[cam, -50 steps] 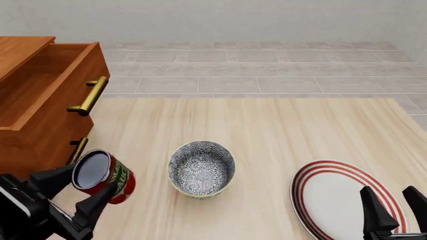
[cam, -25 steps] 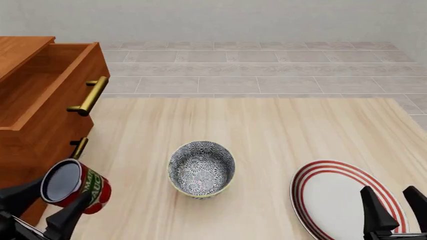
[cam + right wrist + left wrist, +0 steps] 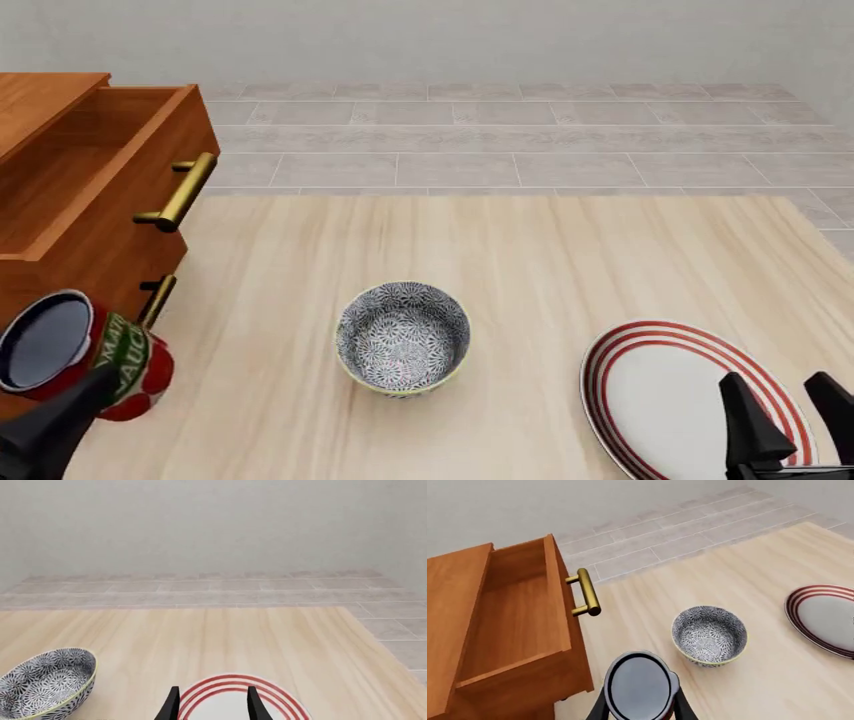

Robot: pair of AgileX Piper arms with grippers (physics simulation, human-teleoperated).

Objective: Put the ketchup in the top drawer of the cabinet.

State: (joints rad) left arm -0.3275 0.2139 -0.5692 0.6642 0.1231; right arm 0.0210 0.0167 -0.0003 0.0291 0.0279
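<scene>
The ketchup (image 3: pixel 83 356), a red can with a dark round end and a green-and-white label, is held in my left gripper (image 3: pixel 47 405) at the near left, in front of the cabinet (image 3: pixel 80 250). Its dark end also shows in the left wrist view (image 3: pixel 639 684), between the fingers (image 3: pixel 682 707). The top drawer (image 3: pixel 94 170) stands pulled open and looks empty, its brass handle (image 3: pixel 180 190) facing right. In the left wrist view the drawer (image 3: pixel 514 625) lies beyond and beside the can. My right gripper (image 3: pixel 777 385) is open and empty above the plate.
A patterned grey bowl (image 3: pixel 403 337) sits mid-table, right of the ketchup. A white plate with red rings (image 3: pixel 667 390) lies at the near right. The lower drawer's handle (image 3: pixel 158 297) shows just beyond the can. The bowl (image 3: pixel 43 687) and plate (image 3: pixel 230 690) also show in the right wrist view.
My left gripper has carried the ketchup leftward, from near the bowl to in front of the cabinet. The right arm has not moved.
</scene>
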